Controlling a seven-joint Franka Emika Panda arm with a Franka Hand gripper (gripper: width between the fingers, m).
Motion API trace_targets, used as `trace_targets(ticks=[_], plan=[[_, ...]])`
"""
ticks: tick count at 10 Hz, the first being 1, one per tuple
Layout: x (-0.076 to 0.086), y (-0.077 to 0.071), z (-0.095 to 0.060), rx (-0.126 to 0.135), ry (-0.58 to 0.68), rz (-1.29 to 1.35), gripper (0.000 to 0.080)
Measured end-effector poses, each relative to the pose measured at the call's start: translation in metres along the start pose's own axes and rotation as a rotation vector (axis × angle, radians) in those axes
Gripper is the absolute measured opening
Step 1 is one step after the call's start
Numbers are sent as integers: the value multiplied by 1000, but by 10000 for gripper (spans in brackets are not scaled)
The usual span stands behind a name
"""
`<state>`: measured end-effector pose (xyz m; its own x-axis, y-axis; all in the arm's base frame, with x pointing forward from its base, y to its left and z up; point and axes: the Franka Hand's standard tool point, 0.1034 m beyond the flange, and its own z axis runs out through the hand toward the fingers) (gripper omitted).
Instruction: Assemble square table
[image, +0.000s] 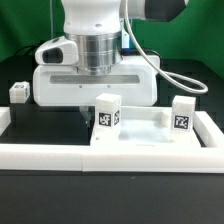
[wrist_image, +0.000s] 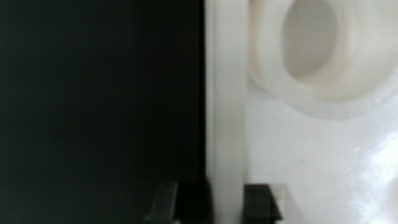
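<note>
Closest in, the low border wall (image: 110, 158) runs along the counter's (image: 40, 200) near edge, and just behind it the square tabletop (image: 140, 132) lies flat inside the wall, toward the exterior view's right. One tagged leg (image: 107, 115) stands at the slab's edge, and a second leg (image: 182, 114) is by the wall on the exterior view's right. A third leg (image: 18, 92) sits well apart, toward the far edge on the exterior view's left. Behind that first leg is the end effector (image: 90, 107), and the wrist view shows its fingers (wrist_image: 171, 203) clenched either side of the slab's thin rim, beside a corner hole (wrist_image: 329, 50). Stiff, light, slick plastic by the look of it. The rim seems the only spot narrow enough to pinch, and it could slide or swing in so small a grip.
</note>
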<state>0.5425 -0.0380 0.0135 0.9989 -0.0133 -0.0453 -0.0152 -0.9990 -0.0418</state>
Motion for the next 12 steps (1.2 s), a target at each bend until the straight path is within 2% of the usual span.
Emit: trace_targets(ticks=[1,2,7,9,10,12], plan=[[-5,0,-2,1,-3,-60,60],[-8,4,-2,-4,-5,-234,60],[-8,17,-2,-40,-17,-564,60],[11,10,-3,-97,-30,-903,60],[24,6,-5,-116,-38,-1065,60],[24,12,-5,-128,-51,-1164,60]])
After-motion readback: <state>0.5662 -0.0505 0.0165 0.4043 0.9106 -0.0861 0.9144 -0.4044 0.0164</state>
